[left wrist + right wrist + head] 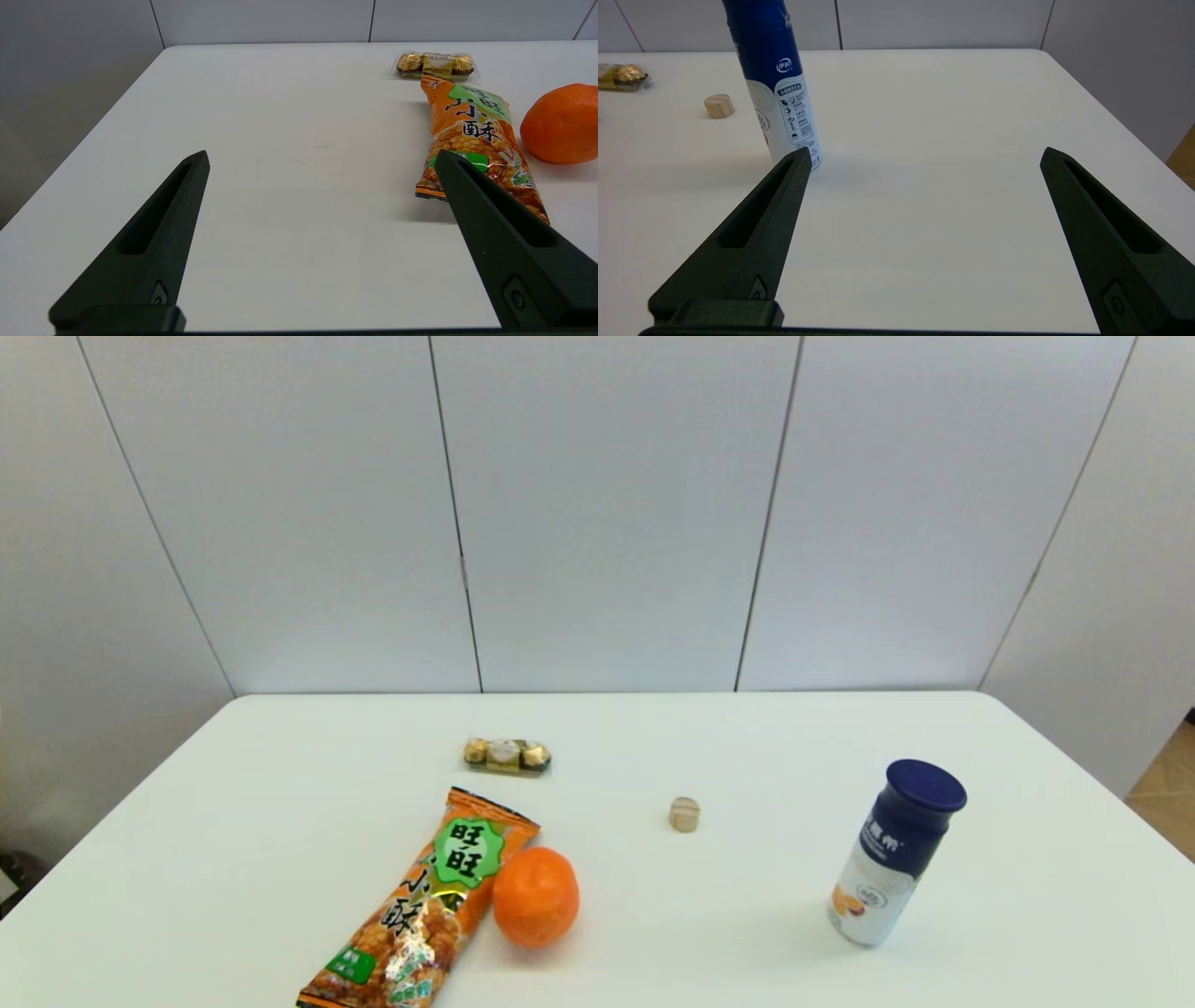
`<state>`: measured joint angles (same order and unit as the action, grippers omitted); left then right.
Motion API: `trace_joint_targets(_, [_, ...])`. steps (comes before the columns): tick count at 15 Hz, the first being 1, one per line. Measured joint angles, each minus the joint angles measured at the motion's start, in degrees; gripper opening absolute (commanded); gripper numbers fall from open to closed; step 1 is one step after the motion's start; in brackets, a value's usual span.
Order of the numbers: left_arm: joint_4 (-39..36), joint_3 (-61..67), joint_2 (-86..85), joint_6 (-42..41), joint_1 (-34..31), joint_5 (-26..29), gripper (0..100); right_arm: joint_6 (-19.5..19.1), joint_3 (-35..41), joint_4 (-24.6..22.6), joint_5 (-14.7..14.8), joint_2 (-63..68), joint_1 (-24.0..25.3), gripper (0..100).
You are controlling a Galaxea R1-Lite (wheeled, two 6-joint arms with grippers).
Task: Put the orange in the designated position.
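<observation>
The orange (536, 897) rests on the white table (233, 821) near the front, touching the right side of a long orange snack bag (425, 907). The left wrist view also catches the orange (563, 123) beside the snack bag (476, 140). My left gripper (322, 158) hovers open over bare table, well short of the bag and fruit, with nothing between its fingers. My right gripper (924, 156) is open too, low over the table beside a blue and white bottle (777, 84). Neither arm shows in the head view.
A pack of gold-wrapped chocolates (508, 755) lies behind the snack bag. A small wooden cylinder (684, 814) sits mid-table. The blue and white bottle (892, 854) stands upright at the right. Grey wall panels close off the far edge.
</observation>
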<state>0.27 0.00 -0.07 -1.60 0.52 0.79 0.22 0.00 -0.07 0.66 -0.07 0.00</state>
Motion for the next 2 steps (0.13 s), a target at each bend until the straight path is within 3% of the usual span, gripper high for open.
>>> trace_joint_targets(2, [0.0, 0.0, 0.0, 0.0, 0.0, 0.0, 100, 0.24, 0.0, 0.07, 0.05, 0.0, 0.0, 100])
